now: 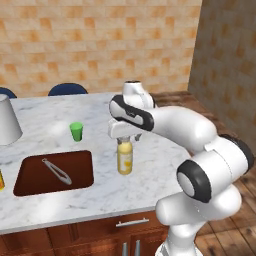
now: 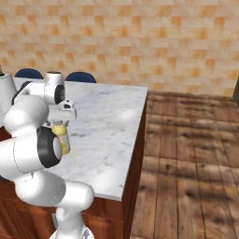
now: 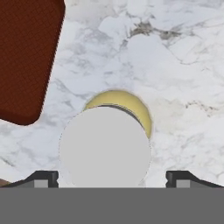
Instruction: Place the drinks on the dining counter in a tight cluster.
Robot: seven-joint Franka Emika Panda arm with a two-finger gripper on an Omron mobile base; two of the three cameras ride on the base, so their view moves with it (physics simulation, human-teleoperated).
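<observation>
A yellow juice bottle (image 1: 125, 160) with a pale cap stands upright on the white marble dining counter (image 1: 155, 175), just right of the brown tray (image 1: 30, 185). My gripper (image 1: 124, 136) hangs straight above it, pointing down, its jaws level with the cap. In the hand view the round pale cap (image 3: 105, 146) sits between the two fingertips (image 3: 43, 179), which stand wide apart, with a clear gap on the right side. The gripper (image 3: 111, 179) is open and holds nothing. From the right base view the bottle (image 2: 62, 140) is partly hidden behind my arm, under the gripper (image 2: 60, 122).
A small green cup (image 1: 76, 131) stands behind the tray, and metal tongs (image 1: 57, 171) lie on the tray. A pale grey cone-shaped object (image 1: 7, 120) sits at the counter's left. Blue chairs (image 1: 67, 89) stand beyond the far edge. The counter's right edge (image 2: 140, 121) drops to wooden floor.
</observation>
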